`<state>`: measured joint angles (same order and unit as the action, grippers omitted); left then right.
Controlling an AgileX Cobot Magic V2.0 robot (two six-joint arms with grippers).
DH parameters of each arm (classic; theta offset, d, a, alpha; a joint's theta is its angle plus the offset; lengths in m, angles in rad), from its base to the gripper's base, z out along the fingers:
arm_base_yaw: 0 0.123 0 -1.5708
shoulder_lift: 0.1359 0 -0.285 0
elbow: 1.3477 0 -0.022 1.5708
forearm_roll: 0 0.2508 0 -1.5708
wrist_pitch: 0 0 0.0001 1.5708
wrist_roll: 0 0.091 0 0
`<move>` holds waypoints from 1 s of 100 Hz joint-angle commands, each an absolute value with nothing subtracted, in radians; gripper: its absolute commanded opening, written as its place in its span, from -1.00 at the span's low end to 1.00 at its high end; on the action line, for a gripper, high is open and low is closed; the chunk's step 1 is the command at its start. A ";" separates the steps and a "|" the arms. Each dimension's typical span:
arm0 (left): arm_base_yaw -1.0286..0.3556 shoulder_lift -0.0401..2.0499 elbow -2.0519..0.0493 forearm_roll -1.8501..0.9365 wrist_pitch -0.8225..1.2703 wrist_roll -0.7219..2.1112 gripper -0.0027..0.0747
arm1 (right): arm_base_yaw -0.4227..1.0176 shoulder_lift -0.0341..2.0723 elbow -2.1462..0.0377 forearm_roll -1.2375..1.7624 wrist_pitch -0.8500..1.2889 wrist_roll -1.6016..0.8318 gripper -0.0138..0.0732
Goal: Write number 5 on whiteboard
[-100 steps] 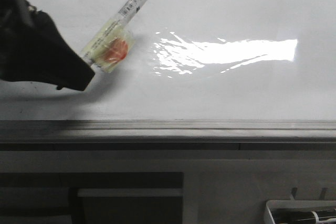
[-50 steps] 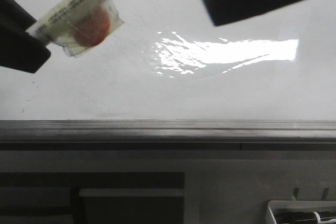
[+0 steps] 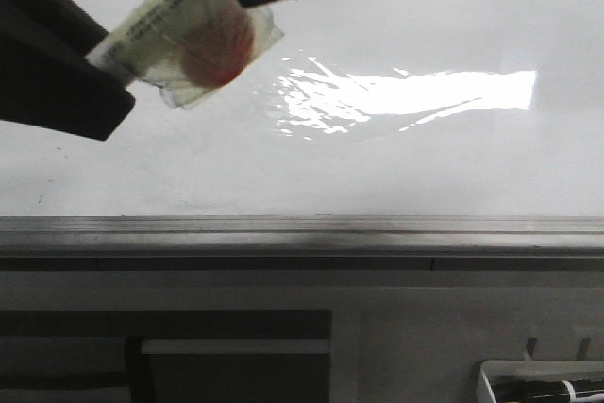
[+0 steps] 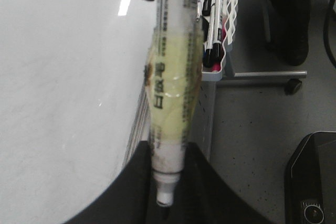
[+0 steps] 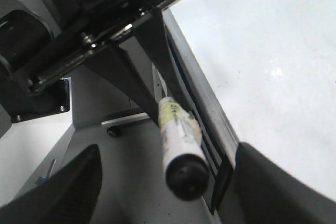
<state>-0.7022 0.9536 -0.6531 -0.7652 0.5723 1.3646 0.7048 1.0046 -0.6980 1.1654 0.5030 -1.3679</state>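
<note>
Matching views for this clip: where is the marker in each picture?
Front: marker upper left, over the whiteboard.
Left wrist: centre, running top to bottom, whiteboard beside it.
Right wrist: lower centre, black cap end nearest the camera.
Shared landmark: the whiteboard's grey rail.

The white cylindrical marker pen point(image 4: 170, 85), gripped between the left claw's point(image 4: 164, 192) black fingers, carries a yellowish printed label; its large characters are fairly legible in the left wrist view.

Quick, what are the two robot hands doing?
Left gripper: closed, holding the white marker wrapped in yellowish tape.
Right gripper: open around the marker's black cap.
</note>
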 commanded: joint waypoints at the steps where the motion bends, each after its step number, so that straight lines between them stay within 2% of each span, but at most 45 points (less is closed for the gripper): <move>1: -0.704 0.946 -0.684 -0.858 0.555 1.426 -0.98 | 0.707 0.997 -0.734 1.249 0.485 -1.406 0.40; 18: -0.704 0.946 -0.684 -0.909 0.569 1.486 -0.98 | 0.707 1.007 -0.734 1.384 0.532 -1.501 0.40; 47: -0.704 0.968 -0.684 -0.943 0.592 1.503 -0.98 | 0.707 1.075 -0.734 1.431 0.568 -1.503 0.37; 56: -0.704 0.979 -0.684 -0.946 0.596 1.503 -0.98 | 0.707 1.083 -0.734 1.431 0.591 -1.507 0.21; 70: -0.704 0.981 -0.684 -0.952 0.596 1.503 -0.98 | 0.707 1.088 -0.734 1.440 0.599 -1.508 -0.15; 77: -0.704 0.981 -0.684 -0.955 0.592 1.503 -0.98 | 0.707 1.088 -0.734 1.440 0.591 -1.508 -0.42; 85: -0.704 0.981 -0.684 -0.976 0.585 1.503 -0.98 | 0.707 1.088 -0.734 1.440 0.591 -1.508 -0.83; 100: -0.704 0.979 -0.684 -1.031 0.535 1.498 -0.96 | 0.707 1.088 -0.734 1.440 0.596 -1.508 -0.82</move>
<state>-0.7022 0.9888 -0.6497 -0.9302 0.6203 1.5031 0.7045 1.1008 -0.6997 1.3877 0.5362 -1.5051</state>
